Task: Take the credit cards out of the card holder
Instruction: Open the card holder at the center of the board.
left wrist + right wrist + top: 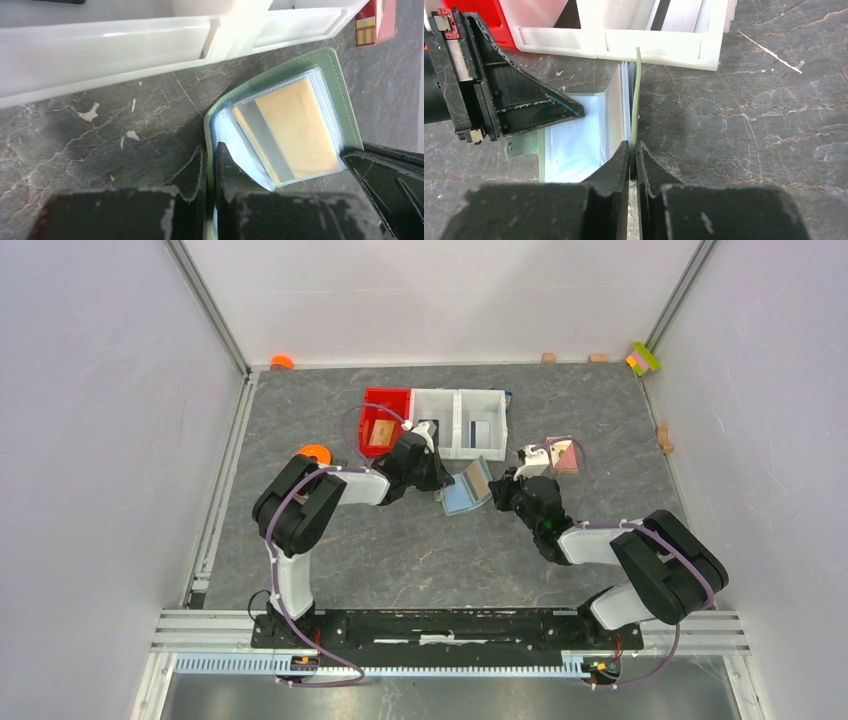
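Blk/white arms [300, 510] w/ purple cables [346, 428], scuffed blk fingers [611, 172].

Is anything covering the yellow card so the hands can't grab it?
Yes. The yellow card sits inside a clear sleeve of the card holder; the left hand and right hand pinch only its covers.

We can read no text, number or brand anywhere. The tan card [300, 130] in the green card holder [345, 100] shows us only a plain face and a grey stripe. The pale patch on the red bin [387, 20] is too blurred for us to make out.
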Motion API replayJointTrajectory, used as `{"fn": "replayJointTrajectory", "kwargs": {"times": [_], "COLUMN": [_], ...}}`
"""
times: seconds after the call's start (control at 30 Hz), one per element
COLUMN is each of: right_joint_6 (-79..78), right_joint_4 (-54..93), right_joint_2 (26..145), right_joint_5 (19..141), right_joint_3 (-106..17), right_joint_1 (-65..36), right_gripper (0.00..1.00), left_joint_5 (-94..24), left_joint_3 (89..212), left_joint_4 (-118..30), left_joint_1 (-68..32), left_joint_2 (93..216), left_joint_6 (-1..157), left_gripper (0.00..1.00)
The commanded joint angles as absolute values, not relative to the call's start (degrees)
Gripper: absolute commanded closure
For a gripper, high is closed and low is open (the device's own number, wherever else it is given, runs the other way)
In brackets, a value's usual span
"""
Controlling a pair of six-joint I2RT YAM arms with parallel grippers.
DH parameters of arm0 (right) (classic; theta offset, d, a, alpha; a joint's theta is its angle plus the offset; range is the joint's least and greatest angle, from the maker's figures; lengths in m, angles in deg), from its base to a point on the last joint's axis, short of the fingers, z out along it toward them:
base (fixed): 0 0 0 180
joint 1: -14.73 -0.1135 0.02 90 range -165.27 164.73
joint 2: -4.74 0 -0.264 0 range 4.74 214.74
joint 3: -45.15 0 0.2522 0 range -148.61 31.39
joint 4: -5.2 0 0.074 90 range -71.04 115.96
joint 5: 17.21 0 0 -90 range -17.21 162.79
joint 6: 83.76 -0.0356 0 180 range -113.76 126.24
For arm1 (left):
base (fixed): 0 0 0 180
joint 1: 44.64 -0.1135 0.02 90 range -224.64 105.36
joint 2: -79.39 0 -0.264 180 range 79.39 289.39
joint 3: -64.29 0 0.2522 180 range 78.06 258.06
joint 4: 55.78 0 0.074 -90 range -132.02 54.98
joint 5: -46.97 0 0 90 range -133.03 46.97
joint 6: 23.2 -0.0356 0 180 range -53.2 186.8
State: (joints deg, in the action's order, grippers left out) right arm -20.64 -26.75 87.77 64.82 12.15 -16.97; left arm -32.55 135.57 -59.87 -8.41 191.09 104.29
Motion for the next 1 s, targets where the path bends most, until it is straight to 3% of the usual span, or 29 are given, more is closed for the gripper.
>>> {"fn": "replayJointTrajectory", "kwargs": {"times": [0.0, 0.23, 0.5, 0.83, 0.97], "right_joint_6": [-18.1, -16.8, -16.9, -17.2, -17.2], "right_joint_4": [-22.1, -23.7, -24.6, -28.2, -28.3], "right_joint_2": [90.3, 90.2, 90.8, 84.7, 84.2], "right_joint_5": [66.9, 68.5, 70.1, 65.7, 64.8], "right_joint_3": [8.6, 8.9, 8.7, 13.0, 13.4], "right_joint_1": [-17.3, -18.1, -18.2, -18.1, -18.1], "right_gripper": [0.86, 0.66, 0.54, 0.58, 0.64], "left_joint_5": [-32.6, -32.8, -32.8, -32.7, -32.7], "left_joint_3": [137.3, 137.3, 137.3, 137.5, 137.7], "left_joint_4": [-58.3, -58.2, -58.2, -58.0, -57.6], "left_joint_1": [-8.0, -8.0, -8.0, -8.0, -7.9], "left_joint_2": [189.8, 189.7, 189.6, 189.7, 189.9], "left_joint_6": [101.9, 101.7, 101.6, 101.5, 101.5], "left_gripper": [0.98, 0.98, 0.98, 0.98, 0.98]}}
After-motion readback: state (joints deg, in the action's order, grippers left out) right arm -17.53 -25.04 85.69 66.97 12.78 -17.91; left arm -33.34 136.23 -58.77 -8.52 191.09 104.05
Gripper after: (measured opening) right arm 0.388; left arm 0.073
